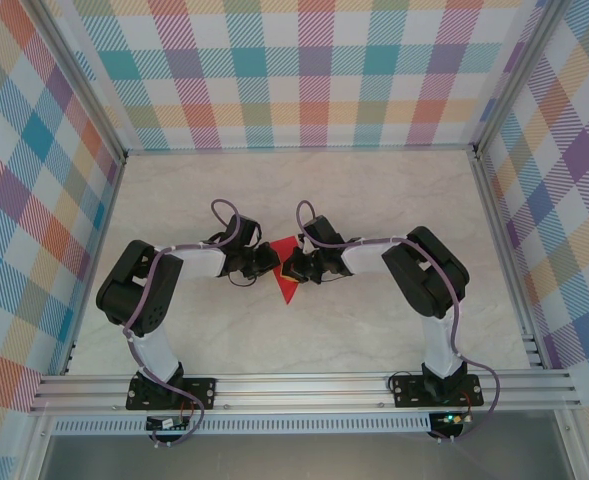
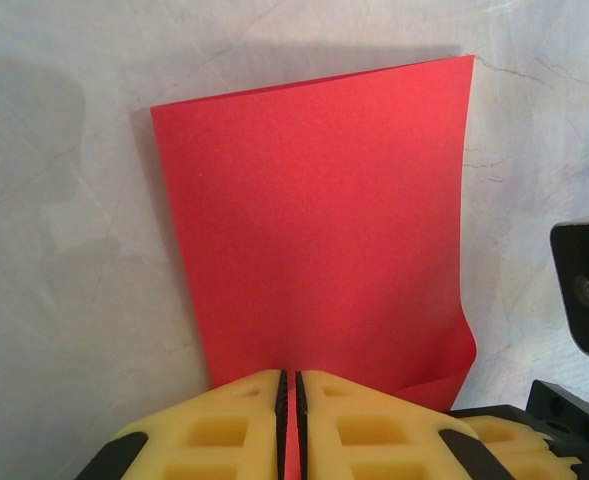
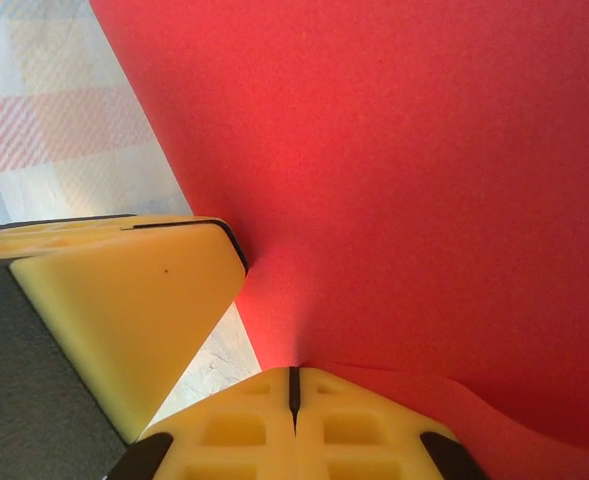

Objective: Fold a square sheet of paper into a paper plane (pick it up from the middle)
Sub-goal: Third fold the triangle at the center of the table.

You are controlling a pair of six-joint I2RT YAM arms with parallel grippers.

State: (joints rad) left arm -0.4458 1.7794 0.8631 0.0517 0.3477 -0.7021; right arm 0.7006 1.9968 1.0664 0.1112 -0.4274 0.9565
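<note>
The square sheet of paper (image 1: 287, 289) is bright red and held up off the table between both grippers at the table's middle. In the left wrist view the sheet (image 2: 314, 220) looks folded over, a tall rectangle with a curled lower right corner. My left gripper (image 2: 290, 382) is shut on its near edge, a red strip showing between the pads. My right gripper (image 3: 294, 376) is shut on the sheet (image 3: 424, 180) from the other side. The left gripper (image 1: 265, 262) and right gripper (image 1: 295, 266) stand almost tip to tip. The paper plane is not finished.
The pale marble tabletop (image 1: 374, 200) lies under the paper, walled by plaid panels (image 1: 304, 70). The left gripper's yellow finger (image 3: 124, 300) sits close beside the right gripper. Part of the right gripper's black body (image 2: 584, 290) shows at the edge of the left wrist view.
</note>
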